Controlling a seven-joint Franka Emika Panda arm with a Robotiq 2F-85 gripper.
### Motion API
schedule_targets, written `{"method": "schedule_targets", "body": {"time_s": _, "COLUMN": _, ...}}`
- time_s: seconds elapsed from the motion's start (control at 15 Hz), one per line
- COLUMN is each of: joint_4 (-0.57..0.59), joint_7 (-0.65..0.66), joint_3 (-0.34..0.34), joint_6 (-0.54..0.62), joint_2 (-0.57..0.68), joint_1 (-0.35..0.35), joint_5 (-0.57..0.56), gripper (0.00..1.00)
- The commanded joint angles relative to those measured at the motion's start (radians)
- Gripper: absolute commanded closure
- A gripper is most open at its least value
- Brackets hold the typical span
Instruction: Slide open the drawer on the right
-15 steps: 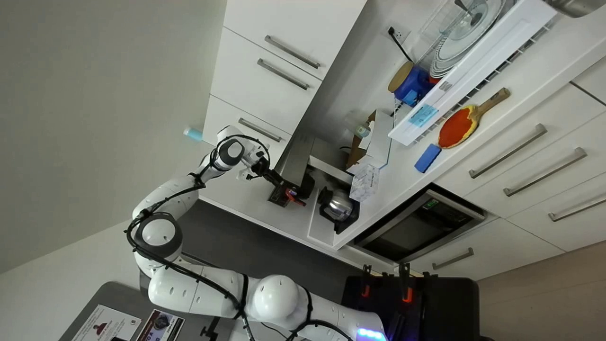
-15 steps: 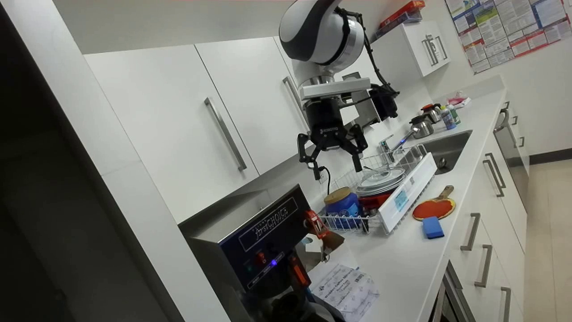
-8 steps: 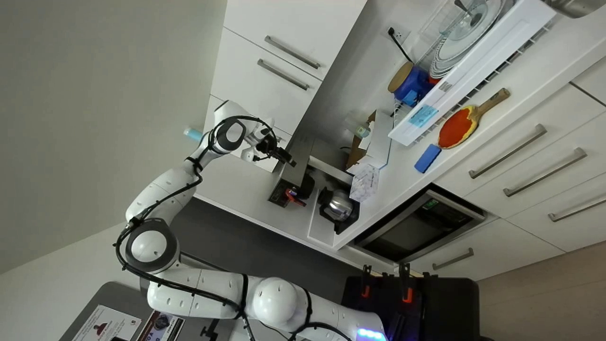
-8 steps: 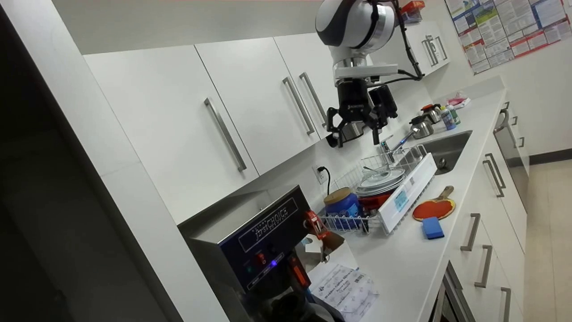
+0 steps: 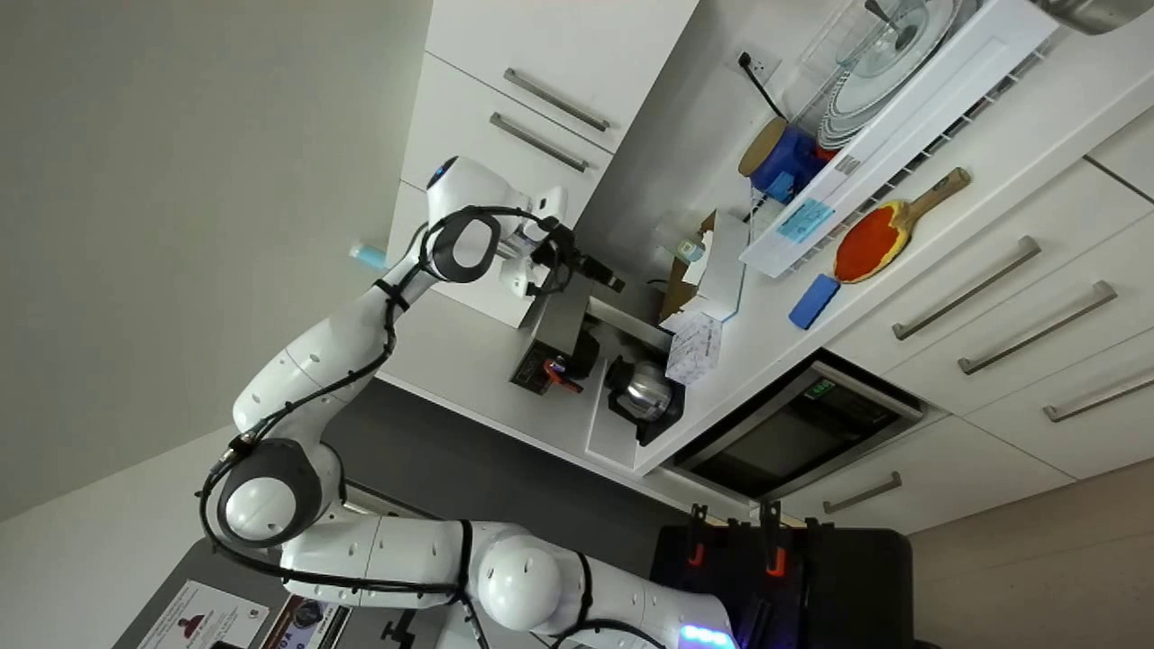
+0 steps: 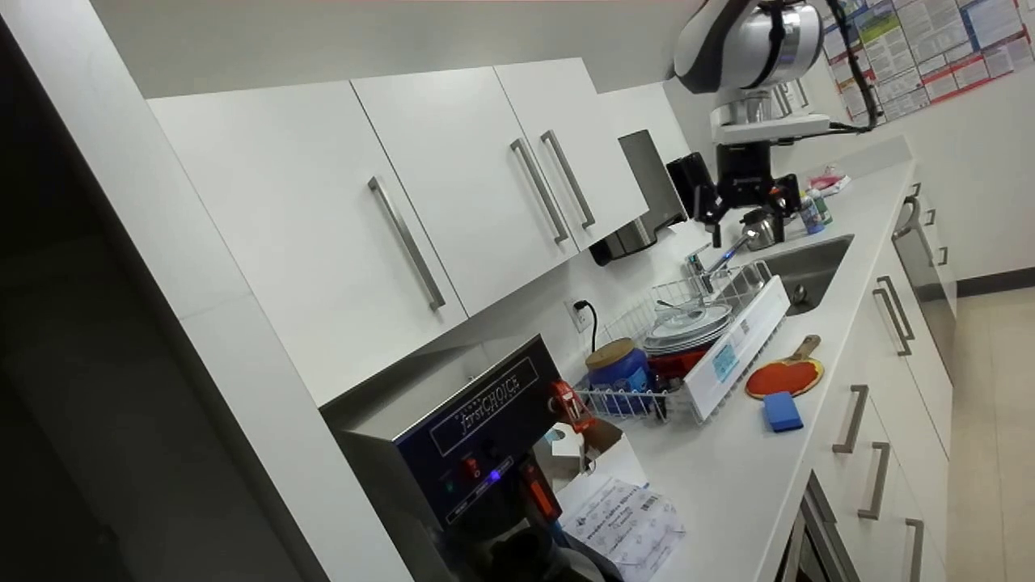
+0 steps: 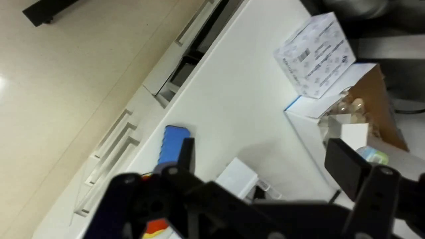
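White flat-fronted drawers (image 5: pixel 956 270) with slim silver bar handles sit below the counter in both exterior views (image 6: pixel 865 444). All look shut, and no wooden inside shows. Several look alike, so I cannot tell which is meant. In the wrist view their handles (image 7: pixel 114 149) show at the lower left, beyond the counter edge. My gripper (image 5: pixel 602 273) is well above the counter and apart from the drawers. It points down with its fingers spread in an exterior view (image 6: pixel 748 233). In the wrist view the gripper (image 7: pixel 262 156) is wide open with nothing between its fingertips.
The counter (image 6: pixel 711 477) holds a dish rack (image 6: pixel 736 347), a blue sponge (image 6: pixel 783 412), a red paddle-shaped thing (image 6: pixel 784 377), an open box (image 7: pixel 375 103) and a coffee machine (image 6: pixel 485 436). A black glass-fronted oven (image 5: pixel 793 428) is below the counter. Upper cabinets (image 6: pixel 477 186) hang above.
My gripper has moved rightward in both exterior views, past the upper cabinets and away from the coffee machine. It also looks turned about its axis. It stays open; the drawers have not changed.
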Motion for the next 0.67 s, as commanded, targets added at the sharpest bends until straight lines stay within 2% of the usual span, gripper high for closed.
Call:
{"method": "schedule_targets", "body": {"time_s": 0.0, "joint_4": -0.126, "joint_7": -0.007, "joint_3": -0.036, "joint_6": 0.123, "joint_2": -0.009, "joint_1": -0.064, "joint_5": -0.07, "gripper": 0.0}}
{"method": "schedule_targets", "body": {"time_s": 0.07, "joint_4": -0.145, "joint_7": 0.009, "joint_3": -0.045, "joint_6": 0.138, "joint_2": -0.005, "joint_1": -0.082, "joint_5": -0.101, "gripper": 0.0}}
{"method": "schedule_targets", "body": {"time_s": 0.13, "joint_4": -0.096, "joint_7": -0.008, "joint_3": -0.042, "joint_6": 0.093, "joint_2": 0.008, "joint_1": -0.058, "joint_5": -0.066, "gripper": 0.0}}
{"method": "schedule_targets", "body": {"time_s": 0.27, "joint_4": -0.13, "joint_7": -0.007, "joint_3": -0.055, "joint_6": 0.118, "joint_2": 0.013, "joint_1": -0.079, "joint_5": -0.085, "gripper": 0.0}}
{"method": "schedule_targets", "body": {"time_s": 0.6, "joint_4": -0.133, "joint_7": -0.007, "joint_3": -0.051, "joint_6": 0.121, "joint_2": 0.013, "joint_1": -0.08, "joint_5": -0.086, "gripper": 0.0}}
